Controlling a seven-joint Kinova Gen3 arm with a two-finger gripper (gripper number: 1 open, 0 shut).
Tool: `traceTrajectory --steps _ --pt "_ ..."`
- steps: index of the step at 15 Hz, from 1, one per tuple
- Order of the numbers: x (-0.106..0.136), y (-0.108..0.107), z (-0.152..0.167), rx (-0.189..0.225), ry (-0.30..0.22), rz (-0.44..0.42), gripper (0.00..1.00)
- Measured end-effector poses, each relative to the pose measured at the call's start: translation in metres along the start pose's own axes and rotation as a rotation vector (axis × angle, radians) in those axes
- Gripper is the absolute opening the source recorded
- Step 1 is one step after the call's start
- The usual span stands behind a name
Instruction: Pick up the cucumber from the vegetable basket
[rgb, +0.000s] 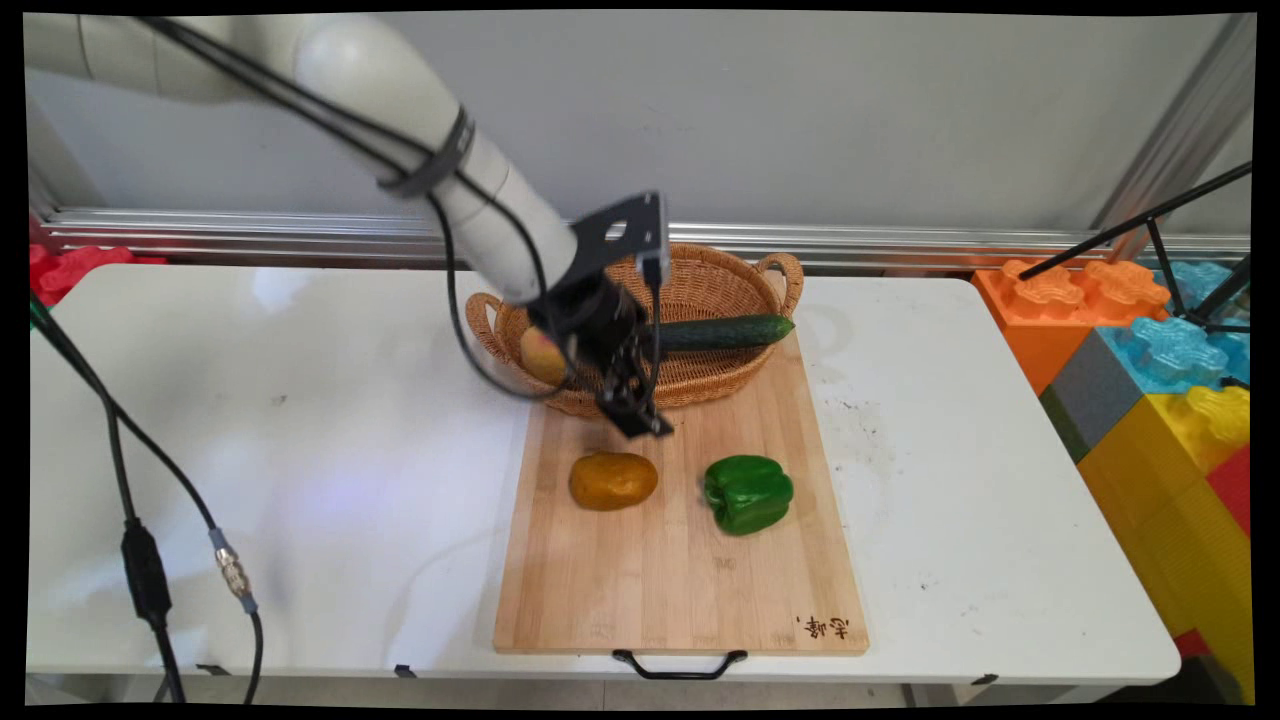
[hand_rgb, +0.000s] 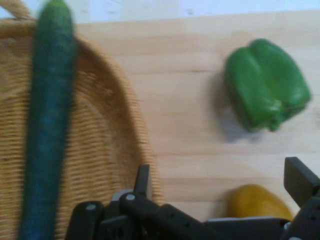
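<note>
The tool (rgb: 637, 415), its fingers spread apart and holding nothing, hangs over the wooden cutting board (rgb: 680, 590) just above a yellow-brown potato (rgb: 613, 480). A green bell pepper (rgb: 748, 492) lies beside the potato. Behind them a wicker basket (rgb: 720, 285) holds a cucumber (rgb: 725, 332), and all rest on the white surface (rgb: 300, 450).

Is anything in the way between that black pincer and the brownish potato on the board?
Nothing visible. The open pincer hangs just above the potato, only bare cutting board between them; the green pepper lies off to one side.
</note>
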Motion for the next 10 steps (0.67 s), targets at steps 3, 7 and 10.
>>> traceTrajectory --steps 3,7,10 --pt "0.011 -0.028 -0.015 0.054 -0.008 0.025 1.0" --pt "0.012 -0.065 -0.018 0.107 -0.015 0.056 1.0" --pt "0.004 -0.089 -0.005 0.126 -0.014 0.074 1.0"
